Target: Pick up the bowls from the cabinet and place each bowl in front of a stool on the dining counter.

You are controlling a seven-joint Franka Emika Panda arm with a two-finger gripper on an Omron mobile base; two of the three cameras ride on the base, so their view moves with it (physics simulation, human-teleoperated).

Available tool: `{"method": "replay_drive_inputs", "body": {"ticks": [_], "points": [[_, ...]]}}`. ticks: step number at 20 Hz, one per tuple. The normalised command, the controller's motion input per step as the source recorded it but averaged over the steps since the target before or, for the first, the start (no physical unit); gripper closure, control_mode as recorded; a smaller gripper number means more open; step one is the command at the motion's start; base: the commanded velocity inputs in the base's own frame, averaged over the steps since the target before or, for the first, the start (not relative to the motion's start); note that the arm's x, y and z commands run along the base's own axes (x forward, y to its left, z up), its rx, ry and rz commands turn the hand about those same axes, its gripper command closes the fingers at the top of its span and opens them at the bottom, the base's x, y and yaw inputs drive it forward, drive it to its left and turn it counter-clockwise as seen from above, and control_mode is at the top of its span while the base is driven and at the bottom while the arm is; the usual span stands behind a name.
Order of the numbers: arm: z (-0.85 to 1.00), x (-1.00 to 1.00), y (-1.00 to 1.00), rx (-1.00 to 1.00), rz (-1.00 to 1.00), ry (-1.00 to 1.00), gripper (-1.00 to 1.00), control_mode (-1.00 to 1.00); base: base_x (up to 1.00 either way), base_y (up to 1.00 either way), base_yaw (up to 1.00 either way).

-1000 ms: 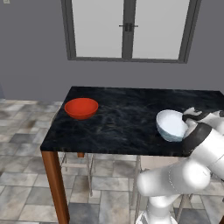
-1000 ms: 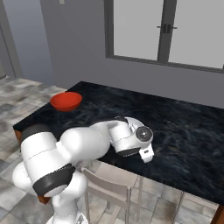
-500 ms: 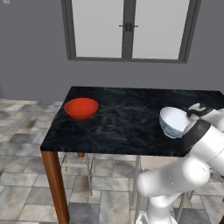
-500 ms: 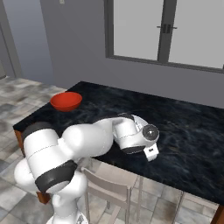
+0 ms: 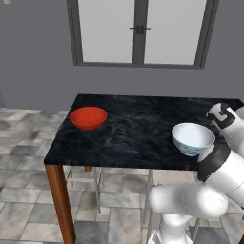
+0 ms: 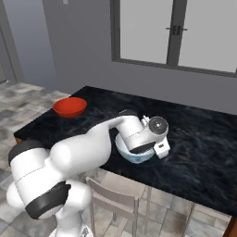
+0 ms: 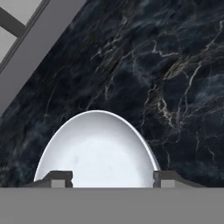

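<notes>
Change: since a second ago I see the white bowl (image 5: 192, 137) swing from tipped on its side to upright, and my jaws part.
Gripper (image 7: 113, 178): fingertips spread at either side of the bowl's rim; I cannot tell if they touch it.
Landmark: dining counter (image 5: 138, 128).
White bowl: near the counter's front edge, above a stool (image 6: 118, 200), which I judge is why it goes here.
Red bowl (image 5: 88, 117): counter's far left end.

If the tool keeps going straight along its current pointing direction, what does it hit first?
Most likely the white bowl: it sits directly ahead of the tool, between the open fingertips. Beyond it lies the black marble counter. Depth is unclear.
</notes>
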Motion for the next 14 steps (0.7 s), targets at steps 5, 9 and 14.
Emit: {"method": "replay_drive_inputs", "body": {"ticks": [5,9,14], "points": [[0.03,0.0,0.04,-0.07,0.0,0.0,-1.0,-1.0,0.0,0.0,0.0],[0.31,-0.24,0.07,-0.07,0.01,-0.06,-1.0,-1.0,0.0,0.0,0.0],[0.77,-0.79,0.03,-0.11,0.1,-0.21,-1.0,-1.0,0.0,0.0,0.0]]}}
